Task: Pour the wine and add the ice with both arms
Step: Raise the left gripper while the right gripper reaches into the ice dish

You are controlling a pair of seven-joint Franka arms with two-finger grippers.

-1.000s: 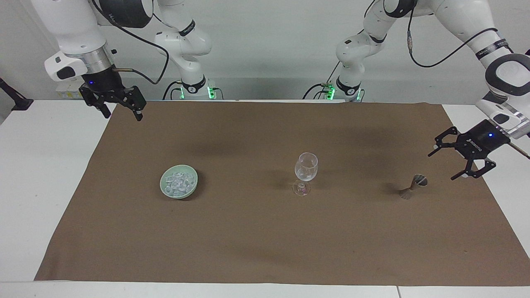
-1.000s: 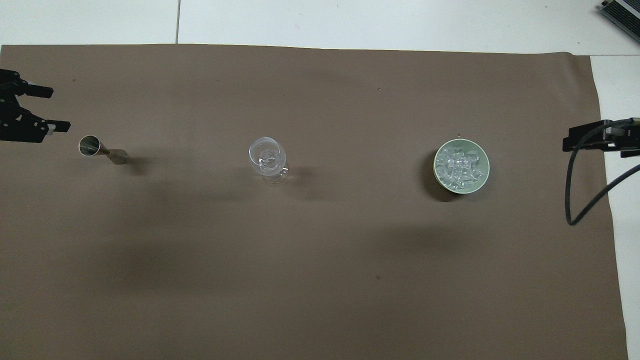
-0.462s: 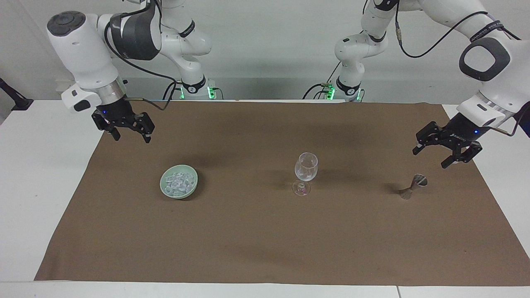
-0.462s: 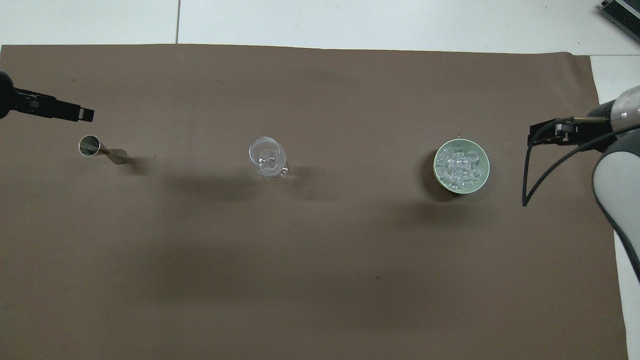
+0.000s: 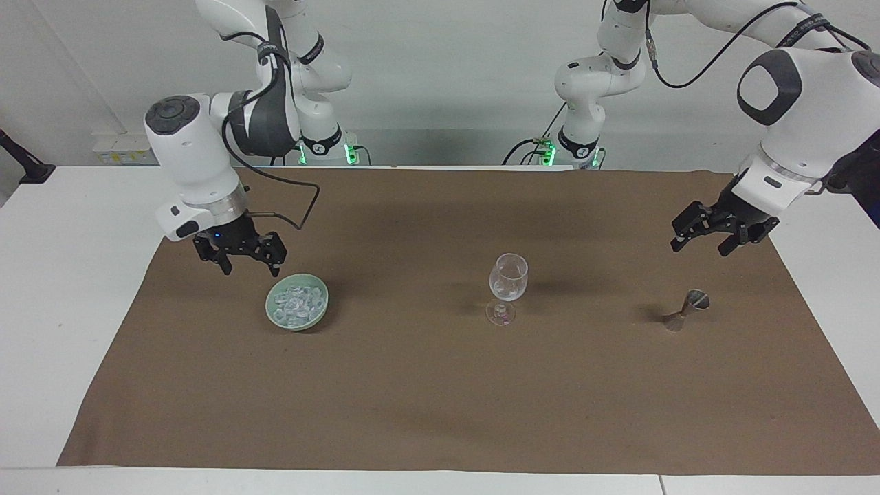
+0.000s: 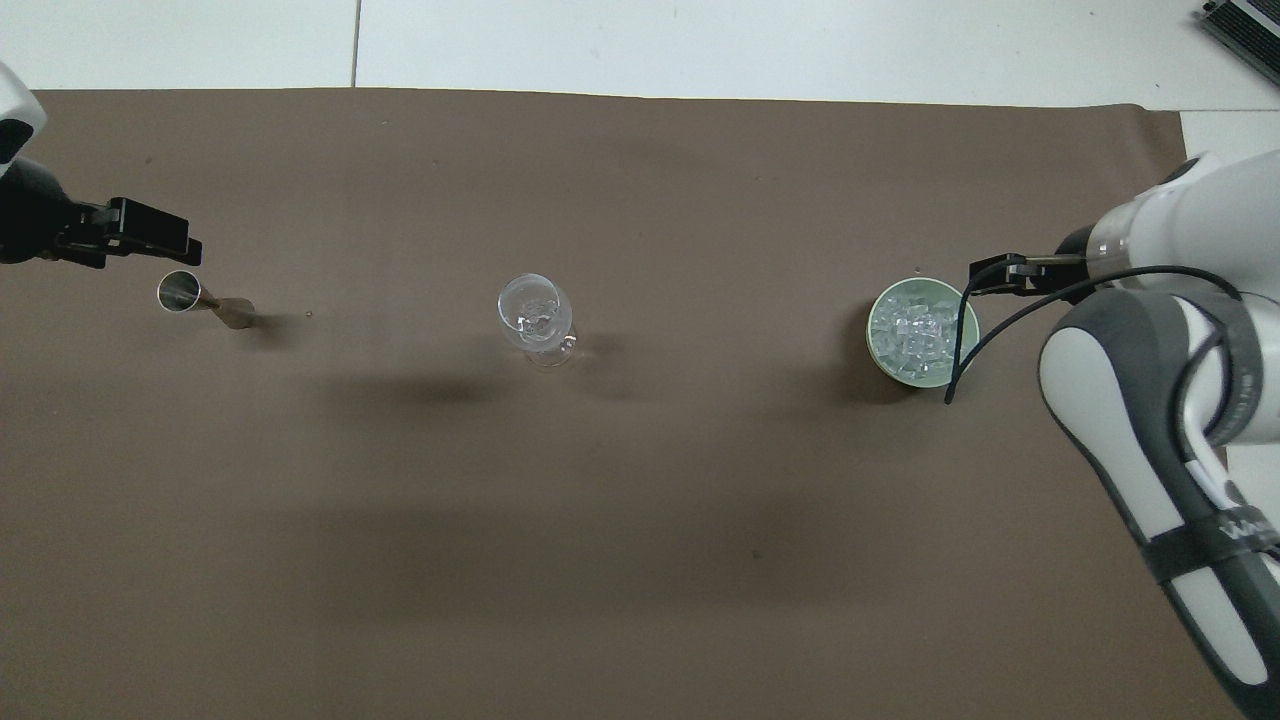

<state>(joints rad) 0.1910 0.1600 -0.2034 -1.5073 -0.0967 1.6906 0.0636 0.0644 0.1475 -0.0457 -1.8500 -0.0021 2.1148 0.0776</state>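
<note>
Both arms have swung inward within the last second. The right claw, fingers apart and empty, now hangs beside the green bowl of ice; the left claw, also parted, has come above the metal jigger. Grasps look imminent. The brown mat covers the white tabletop; the wine glass stands mid-mat, between bowl and jigger.
</note>
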